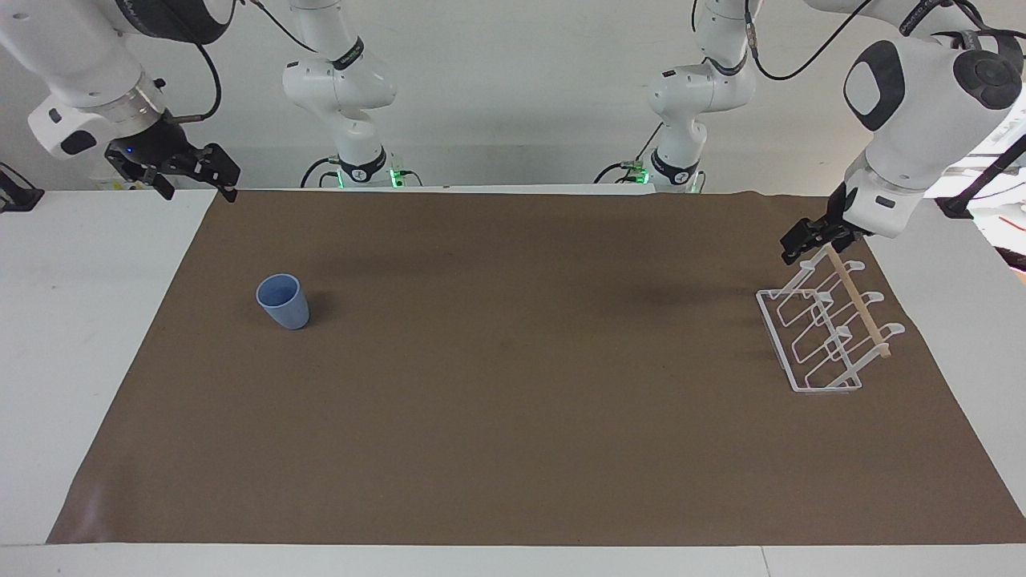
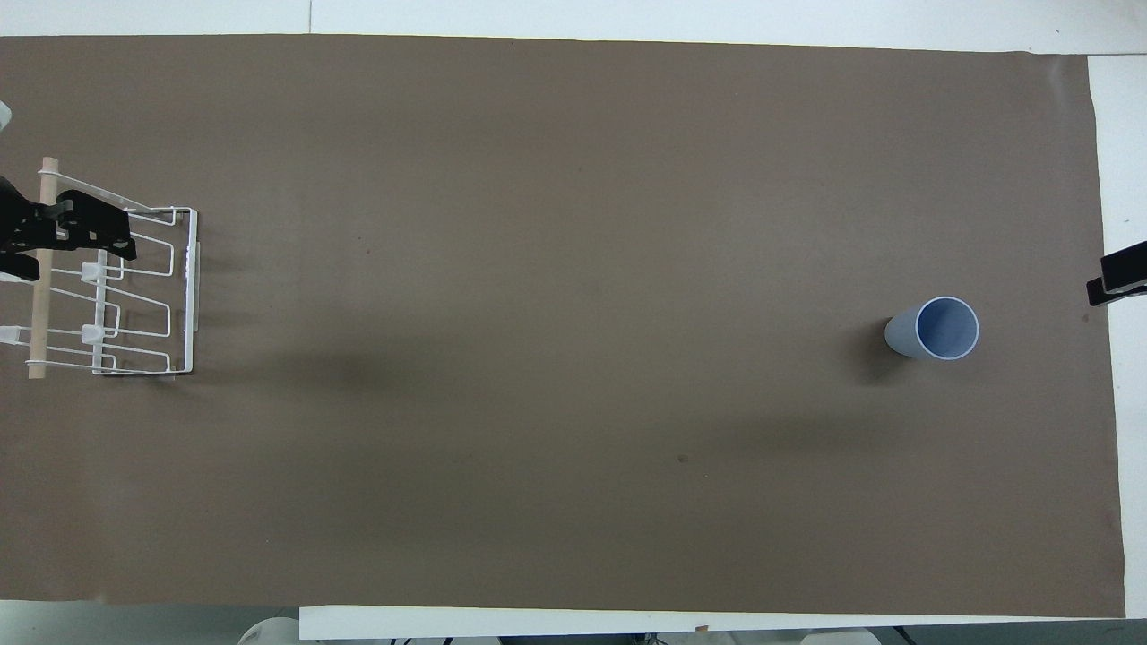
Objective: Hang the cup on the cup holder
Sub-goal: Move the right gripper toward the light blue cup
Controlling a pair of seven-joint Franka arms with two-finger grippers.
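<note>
The left claw [image 1: 805, 244] hangs at the left arm's end of the surface, over the cup holder [image 1: 826, 332]. Its fingers stand apart, released, with nothing between them. In the facing view its tips sit just beside the upper end of the rack's wooden dowel [image 1: 859, 303]; whether they touch it cannot be told. In the overhead view the same claw [image 2: 99, 237] covers the rack's end farther from the robots, so it is raised above the wire rather than resting in it.

The cup holder [image 2: 134, 296] stands on the brown mat [image 1: 513, 417], a white wire rack with a rectangular base frame and slanted looped prongs, the dowel [image 2: 40, 269] running along its top edge. No cup hangs on it.

The right claw [image 1: 180, 172] waits at the right arm's end, raised by the middle of the mat's edge there. It too is released and grasps nothing. Only a dark tip of it [image 2: 1116, 278] shows at the edge of the overhead view.

The cup [image 1: 283, 300] stands upright, mouth up, on the mat toward the right arm's end, well apart from the cup holder and farther from the robots than the mat corner nearest them. From above, the cup [image 2: 934, 329] shows its open rim, with nothing seen inside.
</note>
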